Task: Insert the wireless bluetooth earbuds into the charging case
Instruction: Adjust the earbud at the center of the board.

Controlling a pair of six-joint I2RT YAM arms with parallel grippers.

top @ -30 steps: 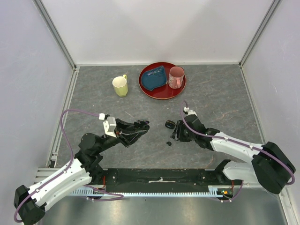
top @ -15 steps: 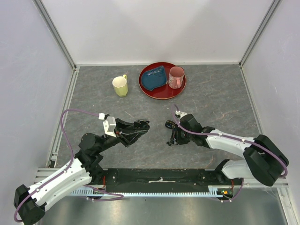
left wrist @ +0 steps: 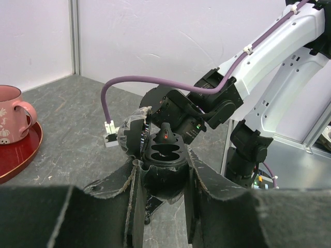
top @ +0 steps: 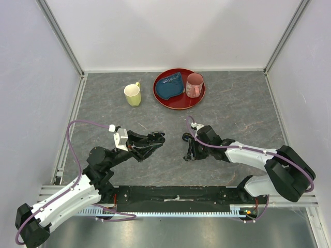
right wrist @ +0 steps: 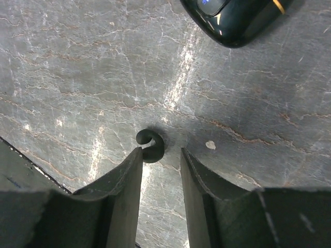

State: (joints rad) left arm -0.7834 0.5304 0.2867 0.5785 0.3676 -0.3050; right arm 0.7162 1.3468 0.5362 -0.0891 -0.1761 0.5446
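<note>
On the left we see the left gripper clamped on the charging case, whose lid is open. On the right, the right gripper has its fingers apart above one earbud, which lies on the table near a second case.

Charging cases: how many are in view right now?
2. One charging case sits open in the left claw; the other case lies on the table beyond the right claw. More may be hidden.
</note>
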